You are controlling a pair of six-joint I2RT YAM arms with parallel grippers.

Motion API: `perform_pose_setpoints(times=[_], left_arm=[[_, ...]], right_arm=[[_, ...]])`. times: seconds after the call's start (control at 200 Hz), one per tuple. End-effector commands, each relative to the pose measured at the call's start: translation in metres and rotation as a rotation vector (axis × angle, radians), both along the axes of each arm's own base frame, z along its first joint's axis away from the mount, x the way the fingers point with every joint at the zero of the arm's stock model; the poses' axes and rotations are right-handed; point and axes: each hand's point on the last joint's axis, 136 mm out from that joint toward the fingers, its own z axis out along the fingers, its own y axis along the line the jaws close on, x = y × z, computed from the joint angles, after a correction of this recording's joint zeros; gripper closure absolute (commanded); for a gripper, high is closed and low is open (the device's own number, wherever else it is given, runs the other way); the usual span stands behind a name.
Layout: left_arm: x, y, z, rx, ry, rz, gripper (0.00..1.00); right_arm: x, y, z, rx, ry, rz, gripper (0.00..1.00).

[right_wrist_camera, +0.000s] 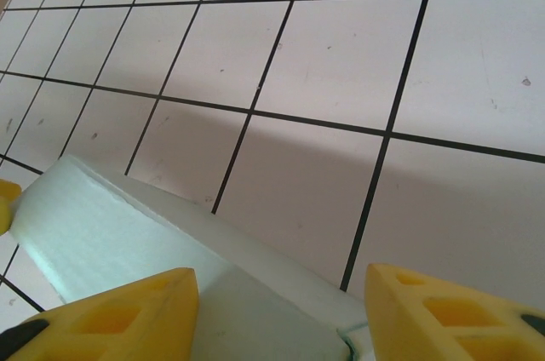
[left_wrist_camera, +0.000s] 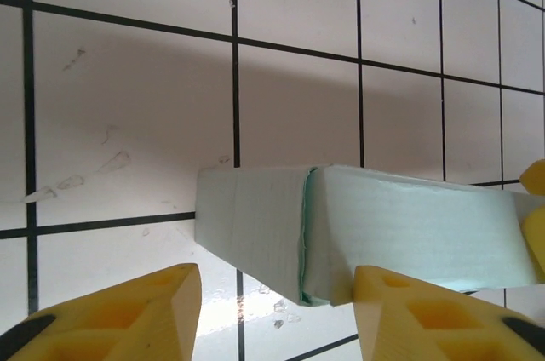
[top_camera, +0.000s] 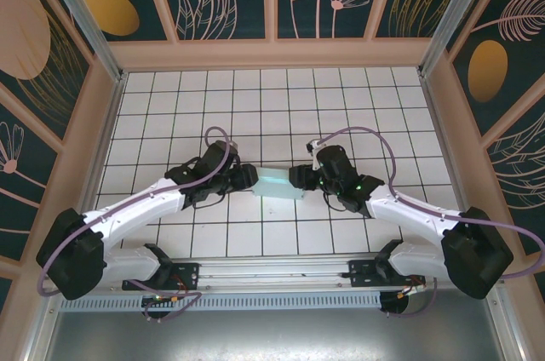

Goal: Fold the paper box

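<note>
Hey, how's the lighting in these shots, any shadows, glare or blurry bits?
Top external view: even light, sharp throughout. Left wrist view: a broad soft shadow on the tiles behind the paper box, bright glare by its near corner. Right wrist view: a diagonal shadow band across the tiles, the box close to the lens washed out and soft.

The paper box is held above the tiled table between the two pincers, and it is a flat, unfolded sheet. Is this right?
Not quite. The paper box is held above the tiled table between the left pincer and the right pincer, but it is folded into a box with standing walls, as the left wrist view shows.
</note>
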Motion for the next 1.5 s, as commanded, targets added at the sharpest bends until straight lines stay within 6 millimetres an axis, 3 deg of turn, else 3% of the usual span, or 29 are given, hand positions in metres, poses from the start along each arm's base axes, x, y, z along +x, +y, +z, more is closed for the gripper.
perform_pose_setpoints(times=[0.0,0.19,0.43,0.571,0.661,0.746,0.936,1.086,1.151,1.241,1.296,1.386,1.496], left_arm=[[-0.013,0.014,-0.035,0.053,0.079,0.015,0.56],[-0.017,0.011,-0.043,0.046,0.097,-0.006,0.60],[-0.019,0.011,-0.052,0.080,0.122,-0.029,0.66],[-0.019,0.010,-0.051,0.080,0.120,-0.038,0.67],[-0.017,0.010,-0.050,0.084,0.112,-0.040,0.67],[-0.018,0.010,-0.051,0.092,0.116,-0.047,0.67],[-0.018,0.010,-0.051,0.092,0.111,-0.046,0.67],[-0.013,0.005,-0.040,0.064,0.080,-0.050,0.64],[-0.009,0.001,-0.032,0.050,0.058,-0.058,0.60],[-0.002,-0.005,-0.021,0.046,0.032,-0.071,0.56],[0.001,-0.007,-0.019,0.052,0.027,-0.078,0.55],[0.005,-0.011,-0.016,0.046,0.019,-0.085,0.50],[0.015,-0.019,0.008,-0.006,-0.054,-0.087,0.33]], right_arm=[[-0.001,0.003,0.012,0.021,-0.013,0.005,0.44],[-0.004,0.011,0.048,0.119,-0.067,0.041,0.31],[-0.022,-0.011,0.008,0.092,0.050,-0.026,0.28],[-0.020,-0.025,-0.016,0.094,0.135,-0.114,0.38],[-0.023,-0.036,-0.040,0.076,0.216,-0.174,0.52],[-0.027,-0.038,-0.051,0.071,0.256,-0.175,0.66],[-0.028,-0.039,-0.044,0.080,0.237,-0.165,0.99],[-0.022,-0.033,-0.024,0.106,0.188,-0.135,1.00],[-0.018,-0.029,-0.014,0.119,0.170,-0.124,0.90],[-0.010,-0.026,-0.001,0.128,0.139,-0.130,0.54],[-0.006,-0.023,0.007,0.140,0.120,-0.129,0.43],[0.000,-0.017,0.013,0.155,0.108,-0.117,0.37],[-0.001,-0.017,-0.005,0.125,0.145,-0.125,0.39]])
